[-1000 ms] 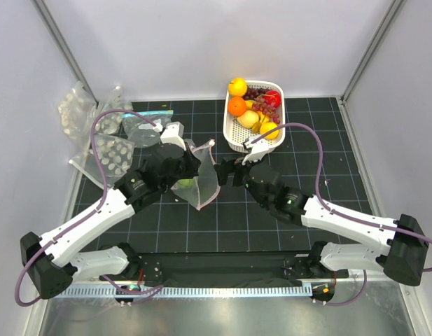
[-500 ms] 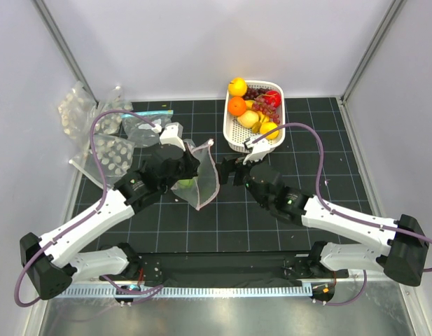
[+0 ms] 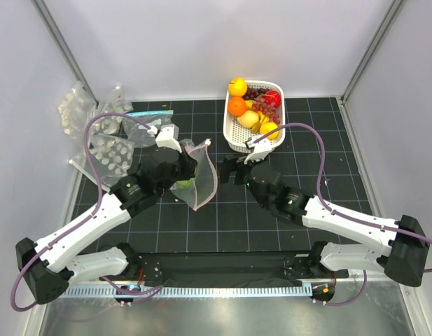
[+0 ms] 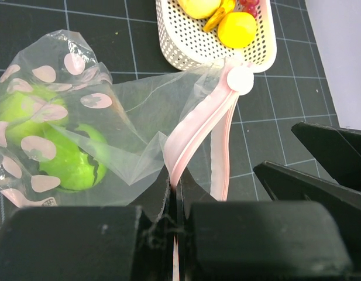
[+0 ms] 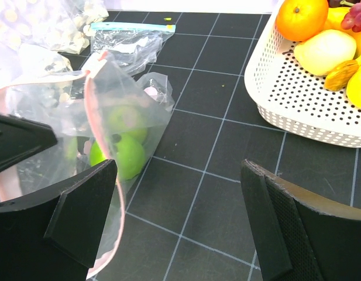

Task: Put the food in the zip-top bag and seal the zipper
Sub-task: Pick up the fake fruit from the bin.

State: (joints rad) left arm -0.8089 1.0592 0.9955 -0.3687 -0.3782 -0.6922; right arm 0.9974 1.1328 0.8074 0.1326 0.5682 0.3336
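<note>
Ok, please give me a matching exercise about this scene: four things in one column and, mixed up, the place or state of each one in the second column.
Column one:
1. left jaws
2. right jaws
3. green fruit
4. orange

Column two:
A. in the white basket
B. open
C. shut on the zipper
D. inside the zip-top bag

Pairs: 1-C, 2-B, 3-D, 4-A.
</note>
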